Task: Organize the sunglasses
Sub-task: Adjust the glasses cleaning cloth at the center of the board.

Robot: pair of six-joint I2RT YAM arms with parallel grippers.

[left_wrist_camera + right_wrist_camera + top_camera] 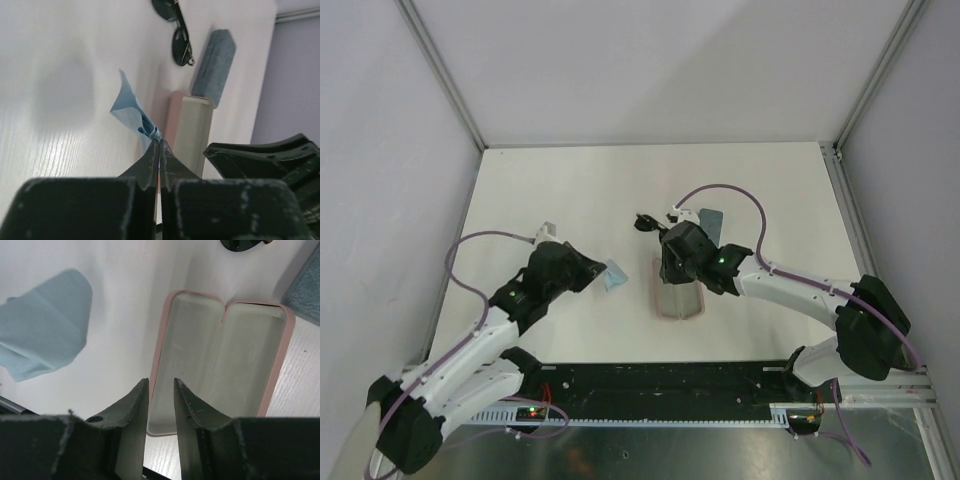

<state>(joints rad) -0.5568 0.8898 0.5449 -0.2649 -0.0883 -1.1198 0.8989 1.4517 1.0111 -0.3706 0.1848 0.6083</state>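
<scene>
The black wire-framed sunglasses [645,222] lie folded on the table behind the open pink case [680,303]; they also show in the left wrist view [179,35]. The white-framed pair is not in view. My left gripper [159,141] is shut on a corner of a light-blue cloth [127,107] and holds it off the table, left of the pink case [172,115]. My right gripper [161,382] is empty, its jaws a narrow gap apart, above the left rim of the pink case [220,360], which holds nothing.
A closed blue-grey case [710,220] lies behind the pink case, right of the sunglasses, and shows in the left wrist view [215,67]. The cloth [45,335] shows to the left in the right wrist view. Grey walls enclose the table.
</scene>
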